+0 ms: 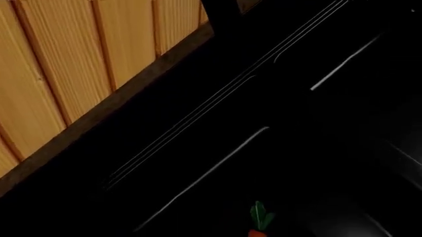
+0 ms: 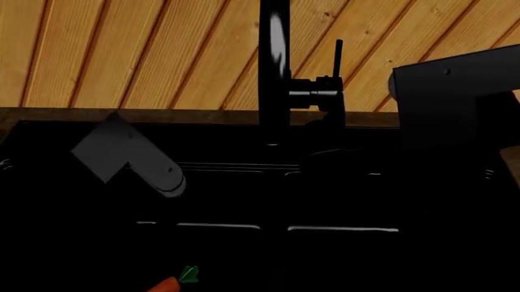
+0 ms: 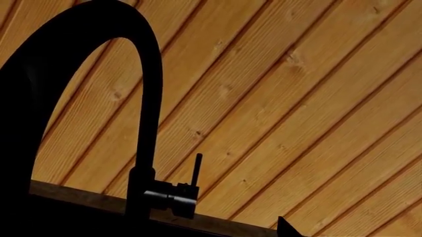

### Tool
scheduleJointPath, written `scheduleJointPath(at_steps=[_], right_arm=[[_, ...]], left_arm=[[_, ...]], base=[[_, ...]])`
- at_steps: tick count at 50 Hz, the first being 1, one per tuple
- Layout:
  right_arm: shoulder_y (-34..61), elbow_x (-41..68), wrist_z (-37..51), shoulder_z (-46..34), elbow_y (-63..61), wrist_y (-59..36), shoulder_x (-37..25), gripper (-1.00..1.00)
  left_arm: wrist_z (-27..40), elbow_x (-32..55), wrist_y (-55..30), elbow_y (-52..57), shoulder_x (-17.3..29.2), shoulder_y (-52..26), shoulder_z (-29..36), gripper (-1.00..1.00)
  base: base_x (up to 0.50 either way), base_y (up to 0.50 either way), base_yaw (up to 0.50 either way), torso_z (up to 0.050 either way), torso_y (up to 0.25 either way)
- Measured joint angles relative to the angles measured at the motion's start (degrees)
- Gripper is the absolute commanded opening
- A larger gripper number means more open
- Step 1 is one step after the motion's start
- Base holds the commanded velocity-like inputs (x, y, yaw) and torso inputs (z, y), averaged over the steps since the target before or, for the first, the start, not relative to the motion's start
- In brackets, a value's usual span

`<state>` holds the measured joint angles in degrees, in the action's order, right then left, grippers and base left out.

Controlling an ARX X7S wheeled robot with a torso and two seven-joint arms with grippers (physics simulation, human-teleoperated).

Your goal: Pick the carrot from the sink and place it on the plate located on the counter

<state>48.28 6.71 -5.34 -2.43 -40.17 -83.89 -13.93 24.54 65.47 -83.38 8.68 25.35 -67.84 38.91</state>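
Note:
The carrot [image 2: 167, 284], orange with a green leafy top, lies on the floor of the black sink [image 2: 243, 201] at the near left edge of the head view. It also shows in the left wrist view [image 1: 258, 231], cut off by the frame edge. My left arm's grey link [image 2: 130, 161] hangs over the left basin, above and behind the carrot; its fingers are lost against the black sink. My right arm [image 2: 455, 103] is raised at the right. One dark fingertip [image 3: 285, 228] shows well off centre. No plate is in view.
The tall black faucet [image 2: 274, 73] with its side lever [image 2: 337, 61] stands at the back between my arms, and it fills the left part of the right wrist view [image 3: 142, 148]. A wood-plank wall [image 2: 162, 55] rises behind the brown counter strip [image 2: 187, 115].

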Motion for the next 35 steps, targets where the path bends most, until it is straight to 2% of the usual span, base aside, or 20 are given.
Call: scheduleJointPath(at_steps=[23,35], right_arm=[[0.1,0.6,0.2,0.5,-0.4,-0.4,-0.3,1.00],[0.1,1.0,0.3,0.5,-0.7,-0.7,-0.5,1.00]], left_arm=[[-10.6,-9.0,9.7,-11.5,-1.3,1.7,12.8,1.00],[-17.3,-14.8,16.5,-21.3,-4.1,2.4,19.2,1.00]], base=[[0.00,0.00,0.00,0.000,0.000],[0.00,0.00,0.00,0.000,0.000]])
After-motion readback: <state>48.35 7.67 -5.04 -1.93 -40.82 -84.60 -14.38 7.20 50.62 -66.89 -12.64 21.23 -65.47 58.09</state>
